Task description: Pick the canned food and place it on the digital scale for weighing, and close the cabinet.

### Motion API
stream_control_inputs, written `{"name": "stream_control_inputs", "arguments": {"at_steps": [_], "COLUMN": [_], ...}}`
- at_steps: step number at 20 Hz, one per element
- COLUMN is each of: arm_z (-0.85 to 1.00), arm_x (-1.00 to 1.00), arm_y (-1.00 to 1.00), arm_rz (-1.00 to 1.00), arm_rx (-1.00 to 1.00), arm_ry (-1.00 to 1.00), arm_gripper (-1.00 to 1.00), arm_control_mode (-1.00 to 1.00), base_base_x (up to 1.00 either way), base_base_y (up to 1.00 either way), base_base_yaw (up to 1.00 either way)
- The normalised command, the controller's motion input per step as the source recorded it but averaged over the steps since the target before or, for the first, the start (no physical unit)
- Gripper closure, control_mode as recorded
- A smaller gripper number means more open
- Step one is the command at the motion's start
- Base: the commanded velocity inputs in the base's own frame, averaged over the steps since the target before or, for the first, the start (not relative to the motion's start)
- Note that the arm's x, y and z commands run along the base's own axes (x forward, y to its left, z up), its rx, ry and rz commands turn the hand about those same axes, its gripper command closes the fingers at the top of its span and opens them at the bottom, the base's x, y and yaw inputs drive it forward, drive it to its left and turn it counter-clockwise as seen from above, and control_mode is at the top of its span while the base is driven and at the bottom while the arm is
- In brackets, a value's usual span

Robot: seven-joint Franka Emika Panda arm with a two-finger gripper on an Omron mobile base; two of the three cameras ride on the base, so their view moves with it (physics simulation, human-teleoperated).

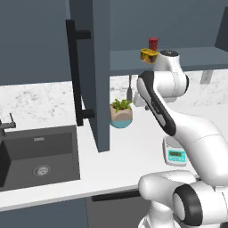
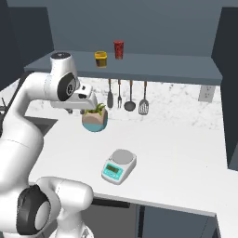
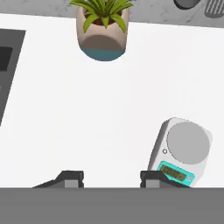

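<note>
The canned food [image 1: 148, 55] [image 2: 101, 59], a short yellow-orange tin, stands on the shelf inside the open cabinet [image 1: 95, 67]. The cabinet's left door swings out over the counter, its black bar handle [image 1: 73, 71] facing me. On the white counter sits the digital scale [image 1: 176, 153] [image 2: 119, 166] [image 3: 183, 148], with nothing on its round plate. My gripper [image 2: 76, 110] [image 3: 111, 177] hangs open and empty over the counter, pointing down, well below the shelf and left of the scale. In the hand view one fingertip overlaps the scale's teal front.
A slim red can [image 1: 153, 43] [image 2: 119, 49] stands just behind the tin. A potted plant [image 1: 121, 113] [image 2: 95, 118] [image 3: 103, 30] sits close by my hand. Utensils [image 2: 125, 95] hang on the wall. A dark sink [image 1: 40, 156] lies left. Another cabinet door [image 2: 228, 83] juts out at right.
</note>
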Motion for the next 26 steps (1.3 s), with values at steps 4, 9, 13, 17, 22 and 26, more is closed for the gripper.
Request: {"name": "stream_control_inputs", "arguments": {"at_steps": [4,9,13,17,22,26], "arm_z": [0.0,0.27,0.71,0.82,0.61,0.52], "arm_x": [-0.28,-0.5,-0.29,-0.04,0.0,0.01], "arm_y": [0.0,0.0,-0.02,-0.04,-0.2,-0.24], "arm_rz": [0.02,0.01,0.03,0.02,0.03,0.01], "arm_rx": [0.0,0.0,0.0,0.0,0.0,0.02], "arm_ry": [0.0,-0.07,-0.12,-0.18,-0.35,-0.29], "arm_gripper": [-1.0,-1.0,-1.0,-1.0,-1.0,-1.0], "arm_control_mode": [-1.0,-1.0,-1.0,-1.0,-1.0,-1.0], "base_base_x": [0.0,0.0,0.0,0.0,0.0,0.0], "base_base_y": [0.0,0.0,0.0,0.0,0.0,0.0], "base_base_yaw": [0.0,0.0,0.0,0.0,0.0,0.0]}}
